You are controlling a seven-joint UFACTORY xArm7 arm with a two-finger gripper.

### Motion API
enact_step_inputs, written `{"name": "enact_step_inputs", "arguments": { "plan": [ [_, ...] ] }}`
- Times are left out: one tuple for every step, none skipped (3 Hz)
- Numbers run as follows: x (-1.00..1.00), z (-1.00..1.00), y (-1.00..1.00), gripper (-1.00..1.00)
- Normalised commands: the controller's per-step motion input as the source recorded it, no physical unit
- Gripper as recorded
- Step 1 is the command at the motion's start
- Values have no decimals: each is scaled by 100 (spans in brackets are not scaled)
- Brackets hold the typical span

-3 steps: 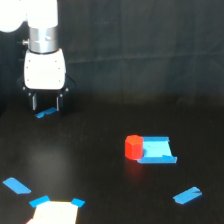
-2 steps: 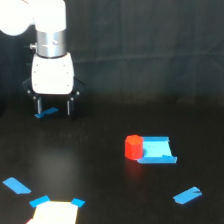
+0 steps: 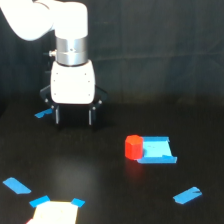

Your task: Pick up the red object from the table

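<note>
The red object point(image 3: 133, 147) is a small red-orange block on the black table point(image 3: 90, 170), touching the left edge of a blue square patch point(image 3: 157, 150). My gripper point(image 3: 73, 117) hangs from the white arm at the exterior view's upper left, fingers pointing down, spread apart and empty. It is to the left of and behind the block, well apart from it. Its fingertips are close to the table surface.
Blue tape strips lie at the far left behind the gripper point(image 3: 44, 113), at the lower left point(image 3: 16, 186) and at the lower right point(image 3: 187, 195). A pale card with blue tape corners point(image 3: 54, 212) sits at the bottom edge.
The gripper has moved toward the exterior view's right, nearer the red block. The block and the tape have not moved.
</note>
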Motion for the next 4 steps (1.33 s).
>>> {"name": "enact_step_inputs", "arguments": {
  "plan": [
    [100,-100,-89,59],
    [100,-37,-10,27],
    [100,-20,14,15],
    [100,6,-100,-56]
  ]
}}
